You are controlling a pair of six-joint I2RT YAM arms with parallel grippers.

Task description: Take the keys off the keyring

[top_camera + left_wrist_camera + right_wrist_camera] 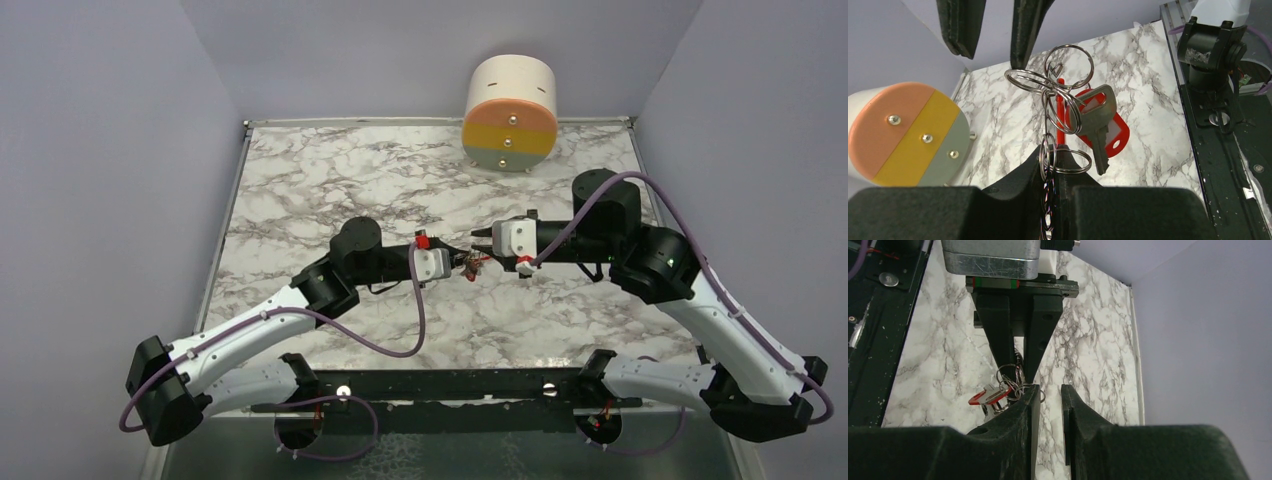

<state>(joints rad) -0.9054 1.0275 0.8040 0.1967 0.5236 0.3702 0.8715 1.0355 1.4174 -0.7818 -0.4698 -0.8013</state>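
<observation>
The keyring (1048, 150), a string of linked silver rings, hangs in the air above the marble table (300, 190) between both arms. My left gripper (1060, 155) is shut on its lower rings. From the upper rings (1024, 80) hang a silver key (1096, 117) and a flat red tag (1118, 137) behind it. My right gripper (1050, 387) stands narrowly open with nothing between its fingers. One of its fingertips (1019, 62) is right at the top ring. The right wrist view shows the rings (1008, 372) and key (993, 396) beside that finger. From above, the bunch (470, 265) is tiny.
A white cylinder (510, 110) with an orange, yellow and grey striped face lies at the table's back edge, also seen as the cylinder (908, 130) in the left wrist view. A black rail (450, 385) runs along the near edge. Purple walls enclose the table.
</observation>
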